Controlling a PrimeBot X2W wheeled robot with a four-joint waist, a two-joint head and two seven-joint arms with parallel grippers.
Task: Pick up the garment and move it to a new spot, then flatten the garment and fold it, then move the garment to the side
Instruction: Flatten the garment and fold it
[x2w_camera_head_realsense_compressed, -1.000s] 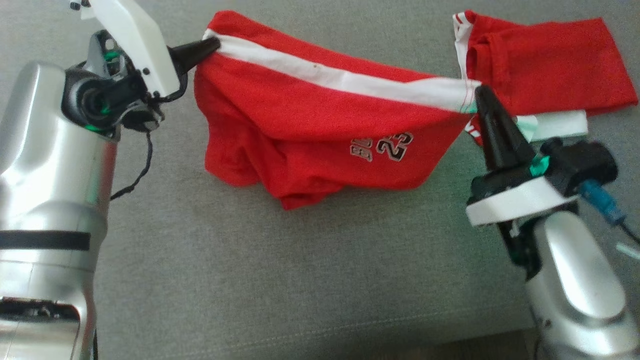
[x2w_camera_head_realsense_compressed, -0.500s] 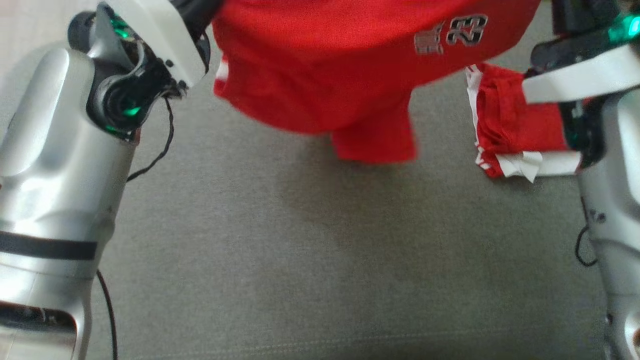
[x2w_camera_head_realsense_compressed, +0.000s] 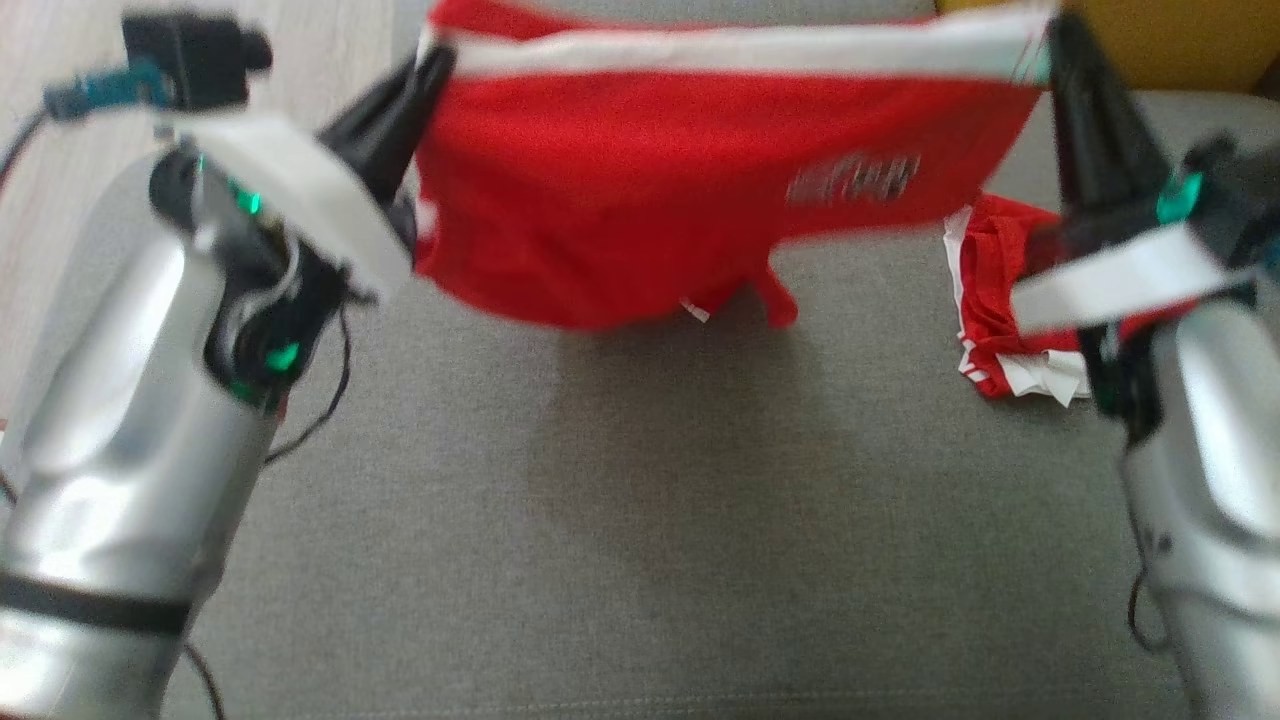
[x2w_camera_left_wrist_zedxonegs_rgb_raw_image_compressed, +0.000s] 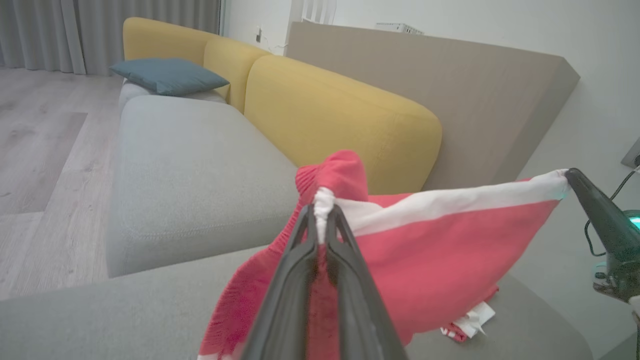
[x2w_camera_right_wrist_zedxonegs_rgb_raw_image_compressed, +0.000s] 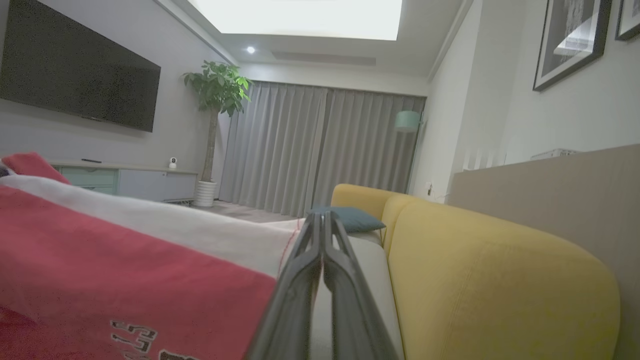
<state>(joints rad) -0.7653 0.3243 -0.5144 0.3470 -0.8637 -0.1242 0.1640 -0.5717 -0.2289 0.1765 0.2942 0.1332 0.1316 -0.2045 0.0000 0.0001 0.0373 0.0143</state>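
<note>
Grey sofa seat, yellow back cushions, blue pillow, wood floor. Red garment with a white band, hanging in the air over the seat. Left gripper and right gripper pinched tight on its top corners.

A home living room: yellow-backed sofa, wall-mounted television, potted plant, floor-length grey curtains, framed pictures.
</note>
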